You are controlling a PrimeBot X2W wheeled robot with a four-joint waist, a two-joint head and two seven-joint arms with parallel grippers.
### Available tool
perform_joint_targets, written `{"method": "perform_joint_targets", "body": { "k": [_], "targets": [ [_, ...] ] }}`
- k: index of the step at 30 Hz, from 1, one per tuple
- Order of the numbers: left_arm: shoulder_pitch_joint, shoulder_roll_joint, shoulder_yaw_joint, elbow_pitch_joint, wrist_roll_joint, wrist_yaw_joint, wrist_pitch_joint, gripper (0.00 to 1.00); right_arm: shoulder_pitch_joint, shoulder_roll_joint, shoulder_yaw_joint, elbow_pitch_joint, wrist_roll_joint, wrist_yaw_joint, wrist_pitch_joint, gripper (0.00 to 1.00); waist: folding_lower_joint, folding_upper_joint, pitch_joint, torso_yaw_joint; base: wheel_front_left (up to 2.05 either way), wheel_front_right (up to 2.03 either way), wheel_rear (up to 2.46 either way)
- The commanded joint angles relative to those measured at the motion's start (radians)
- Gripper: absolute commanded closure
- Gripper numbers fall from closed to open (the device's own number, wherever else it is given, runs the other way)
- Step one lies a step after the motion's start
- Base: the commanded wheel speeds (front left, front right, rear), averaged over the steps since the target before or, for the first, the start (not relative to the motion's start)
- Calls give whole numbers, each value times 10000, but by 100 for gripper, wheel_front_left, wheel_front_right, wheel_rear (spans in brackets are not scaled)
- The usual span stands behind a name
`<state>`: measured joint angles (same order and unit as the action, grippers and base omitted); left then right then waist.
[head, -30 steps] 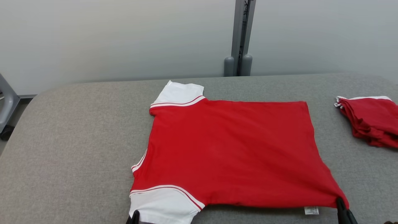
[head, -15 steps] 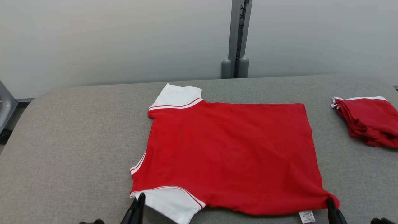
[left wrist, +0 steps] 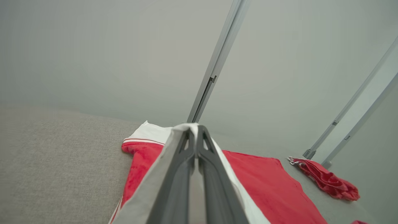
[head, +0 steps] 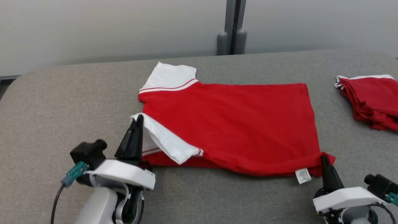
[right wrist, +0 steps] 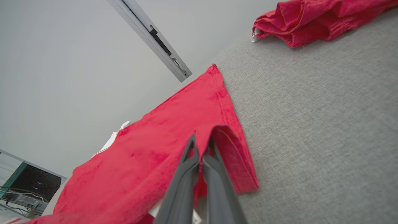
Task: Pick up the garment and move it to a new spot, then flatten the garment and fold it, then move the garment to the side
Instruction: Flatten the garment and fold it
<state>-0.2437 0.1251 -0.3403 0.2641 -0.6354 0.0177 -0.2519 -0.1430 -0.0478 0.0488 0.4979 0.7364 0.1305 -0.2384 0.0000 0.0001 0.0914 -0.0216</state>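
- Both of my grips are pinched shut on cloth: the left end effector (head: 139,120) has the near white sleeve (head: 168,141), and the right end effector (head: 324,159) has the near hem corner (head: 329,155) of the red garment (head: 236,121).
- The garment lies across the middle of the frame on the grey bench (head: 62,102). Its collar end points left and the far sleeve (head: 171,77) sits at upper centre.
- A stack of folded red garments (head: 373,99) sits at the right edge, well apart.
- 1 second ago the near edge was already held up off the bench near the bottom of the frame. Now it is carried toward the far edge — the near sleeve already laps over the red body, and the hem tag (head: 303,175) hangs out below the lifted fold.
- The camera has shifted too, so part of that change is my own lean, not the cloth moving.
- My reading is that flattening is done and the lengthwise fold is under way. The 2 held corners need to travel evenly to about the middle of the garment, or the fold comes out skewed.
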Motion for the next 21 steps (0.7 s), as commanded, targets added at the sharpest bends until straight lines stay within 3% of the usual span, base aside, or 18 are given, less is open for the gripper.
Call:
{"method": "perform_joint_targets", "body": {
  "k": [1,7,16,17,18,19,21],
  "targets": [
    [-398,-28,98,262,113,-76,-68,100,-257,-61,-18,144,-74,6,-89,100,0,-1,423,-155,0,0,0],
    [-1764,-382,561,1672,603,-304,-143,100,-1641,-58,131,1107,-374,6,-121,100,0,-1,1199,-364,0,0,0],
    [-2260,-652,1179,2662,1264,-690,-142,100,-2774,-59,431,2324,-373,6,-212,100,0,-1,1405,-342,0,0,0],
    [-2263,-677,1200,2724,1321,-704,-142,100,-2836,-58,486,2423,-360,6,-221,85,0,-1,1390,-333,0,0,0],
    [-2276,-690,1228,2782,1367,-709,-143,100,-2897,-57,538,2486,-363,6,-232,56,0,-1,1371,-323,0,0,0],
    [-2298,-696,1260,2807,1403,-718,-143,100,-2967,-64,539,2524,-392,6,-251,0,0,-1,1351,-316,0,0,0],
    [-2313,-709,1310,2789,1481,-729,-143,51,-3056,-62,551,2529,-498,6,-275,0,0,-1,1299,-302,0,0,0]
  ]
}}
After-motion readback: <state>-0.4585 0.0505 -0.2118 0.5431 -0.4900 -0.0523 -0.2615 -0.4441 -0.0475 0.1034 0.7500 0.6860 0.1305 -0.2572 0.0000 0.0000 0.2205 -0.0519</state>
